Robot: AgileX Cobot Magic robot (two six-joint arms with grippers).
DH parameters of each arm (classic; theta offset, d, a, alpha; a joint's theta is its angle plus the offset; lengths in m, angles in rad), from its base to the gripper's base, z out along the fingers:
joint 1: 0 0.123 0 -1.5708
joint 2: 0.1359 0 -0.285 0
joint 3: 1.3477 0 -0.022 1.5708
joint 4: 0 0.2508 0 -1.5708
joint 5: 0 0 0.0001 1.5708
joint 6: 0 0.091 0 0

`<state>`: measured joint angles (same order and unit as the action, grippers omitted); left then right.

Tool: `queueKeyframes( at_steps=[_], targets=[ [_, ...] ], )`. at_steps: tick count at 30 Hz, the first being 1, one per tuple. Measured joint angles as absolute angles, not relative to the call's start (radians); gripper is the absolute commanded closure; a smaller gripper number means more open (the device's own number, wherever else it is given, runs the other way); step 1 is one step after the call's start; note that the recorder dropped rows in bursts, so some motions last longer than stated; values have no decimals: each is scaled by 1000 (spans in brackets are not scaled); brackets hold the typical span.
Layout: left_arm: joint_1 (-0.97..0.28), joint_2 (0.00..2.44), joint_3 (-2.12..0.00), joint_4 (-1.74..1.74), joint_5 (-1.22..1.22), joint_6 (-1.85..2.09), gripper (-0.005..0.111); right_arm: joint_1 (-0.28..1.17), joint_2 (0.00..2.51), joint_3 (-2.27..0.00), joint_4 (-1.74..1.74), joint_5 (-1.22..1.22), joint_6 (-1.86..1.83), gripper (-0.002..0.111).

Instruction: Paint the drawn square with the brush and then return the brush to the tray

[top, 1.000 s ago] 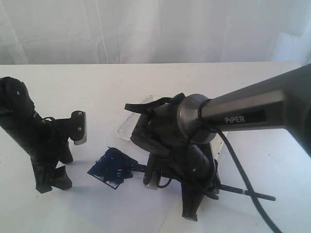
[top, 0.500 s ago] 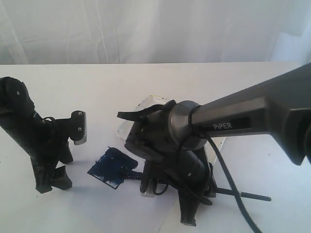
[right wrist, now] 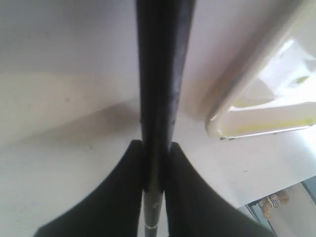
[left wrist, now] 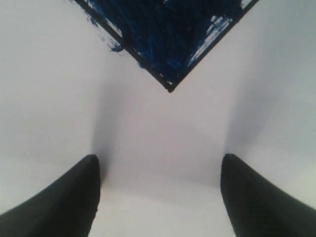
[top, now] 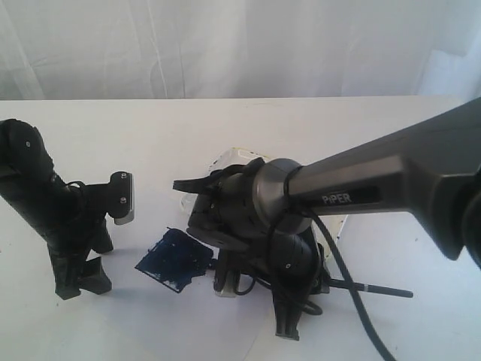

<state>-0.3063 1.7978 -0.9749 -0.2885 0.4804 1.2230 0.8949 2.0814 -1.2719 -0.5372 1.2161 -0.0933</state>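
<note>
The square (top: 174,259), lower left of centre in the exterior view, looks mostly filled with blue, with a few white streaks left. The right gripper (right wrist: 157,148) is clamped on the brush (right wrist: 159,74) beside the tray (right wrist: 247,64); the return is not yet done. The left gripper's (left wrist: 160,159) jaws stand apart, empty.

left pincer (left wrist: 160,159): jaws wide apart | right pincer (right wrist: 154,144): jaws clamped narrow

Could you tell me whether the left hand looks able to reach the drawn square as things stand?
Probably yes: the open left hand faces the drawn square's corner with only bare paper between them.
</note>
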Motion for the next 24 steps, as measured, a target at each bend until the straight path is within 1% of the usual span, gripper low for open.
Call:
queueKeyframes(
  at_steps=[24],
  targets=[
    [-306, 1798, -975, -289, 480, 1223, 35, 867, 2087, -1296, -498, 1215, -136, 108]
  ],
)
